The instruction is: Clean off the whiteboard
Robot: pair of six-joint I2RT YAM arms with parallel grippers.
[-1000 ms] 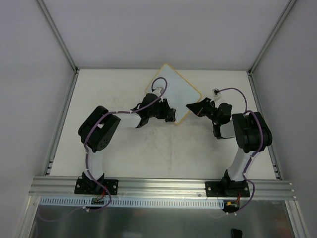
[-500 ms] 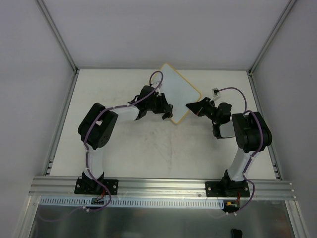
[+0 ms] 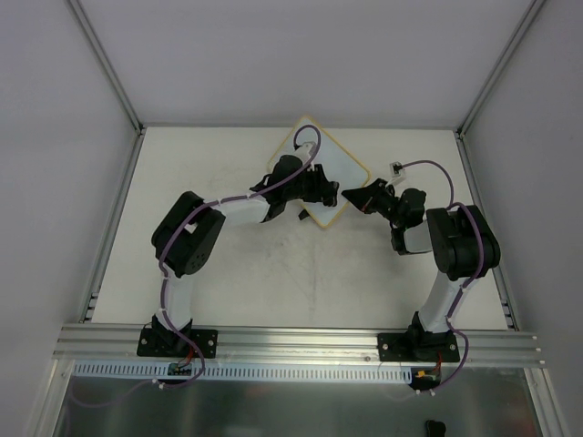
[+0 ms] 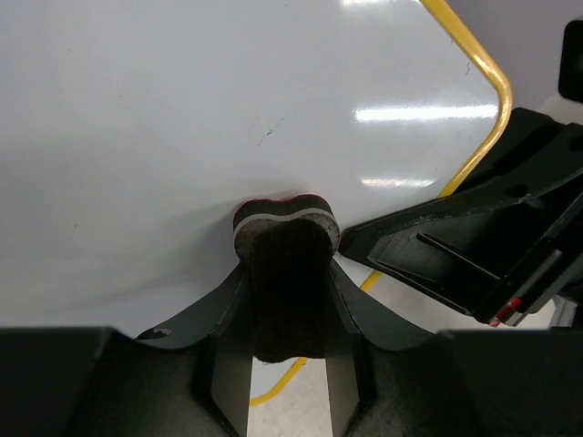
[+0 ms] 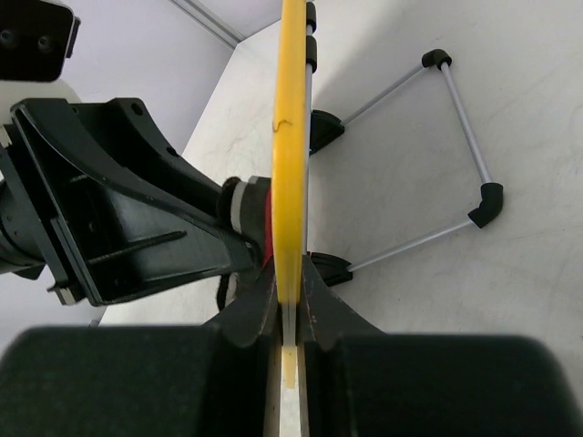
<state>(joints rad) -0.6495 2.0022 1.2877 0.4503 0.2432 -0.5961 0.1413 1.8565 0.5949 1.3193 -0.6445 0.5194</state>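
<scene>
1. Left claw (image 4: 286,305) is closed on a black eraser (image 4: 283,235), and the eraser's pad presses on the whiteboard (image 3: 342,162).
2. Right claw (image 5: 290,305) pinches the yellow rim of the board, on its 4 o'clock side.
3. Whiteboard sits at 12 o'clock on the surface (image 3: 228,273), turned like a diamond.
4. From the eraser, a faint mark (image 4: 269,135) lies toward 12 o'clock in the left wrist view, so I judge the next stroke goes there.

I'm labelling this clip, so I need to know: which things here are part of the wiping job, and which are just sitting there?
In the job: whiteboard, held by its edge in the right gripper; eraser, pinched in the left gripper and pressed against the board.
Just there: wire stand behind the board; table.
</scene>
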